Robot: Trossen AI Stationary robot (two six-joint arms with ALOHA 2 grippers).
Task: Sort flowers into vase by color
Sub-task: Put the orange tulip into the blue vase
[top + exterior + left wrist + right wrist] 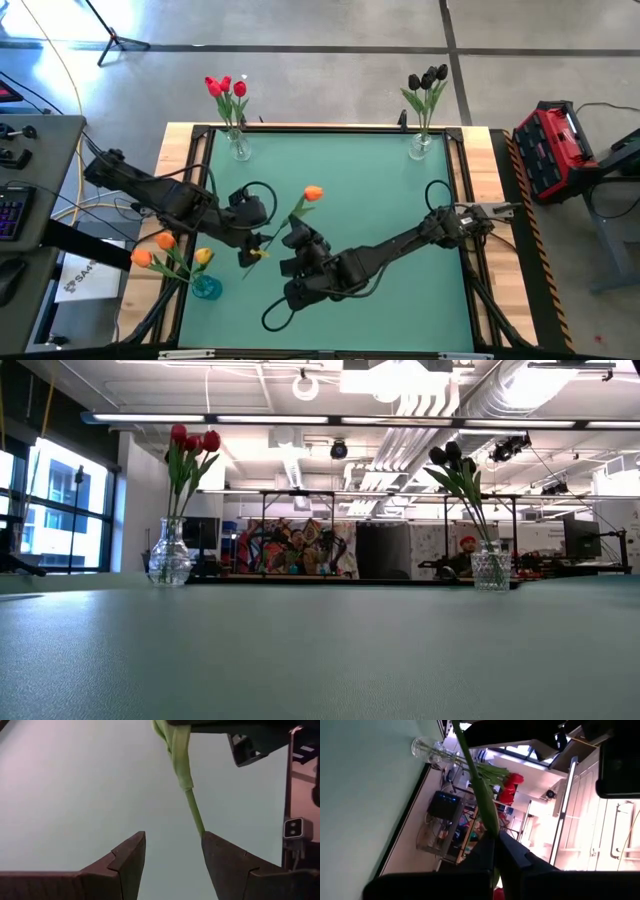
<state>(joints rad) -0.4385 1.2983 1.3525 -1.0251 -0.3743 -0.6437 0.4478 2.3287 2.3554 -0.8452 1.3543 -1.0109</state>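
An orange tulip with a green stem lies slantwise over the table's middle between my two grippers. My right gripper is shut on its stem. My left gripper is open at the stem's lower end. In the left wrist view that end runs down to one fingertip of my left gripper. Red tulips stand in a clear vase at the far left. Black tulips stand in a clear vase at the far right. Orange tulips stand in a blue vase at the near left. My right gripper pinches the tulip's stem between its two fingers, which lie across it, part-way along its length. The stem stands out past the fingers, apart from the table. My left gripper is open; the stem's lower end meets one fingertip, and I cannot tell whether they touch.
The low view shows only the red-tulip vase and the black-tulip vase at the far edge, with bare green mat before them. A red case sits off the table's right side. A desk with a keyboard stands left.
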